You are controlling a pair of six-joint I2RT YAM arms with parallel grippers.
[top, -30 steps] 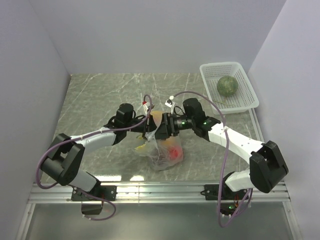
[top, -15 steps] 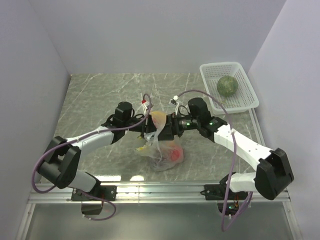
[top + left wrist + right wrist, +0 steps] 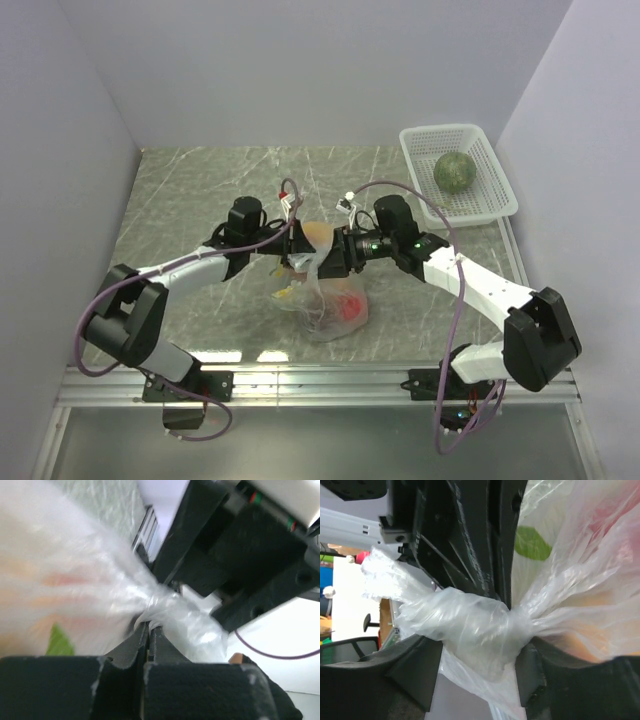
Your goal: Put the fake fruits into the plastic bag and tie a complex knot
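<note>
No readable text, label, brand or number shows in any view.

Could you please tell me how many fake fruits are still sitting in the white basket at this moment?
1: the green melon lies alone in the white basket at the table's far right. The other fruits show through the plastic bag at centre, and some may be hidden.

Plastic bag (image 3: 75, 590) blurred; fruits inside indistinct.

Grey-green marble tabletop (image 3: 190, 210), plain pale walls (image 3: 300, 70), aluminium rail (image 3: 320, 385) at near edge.
</note>
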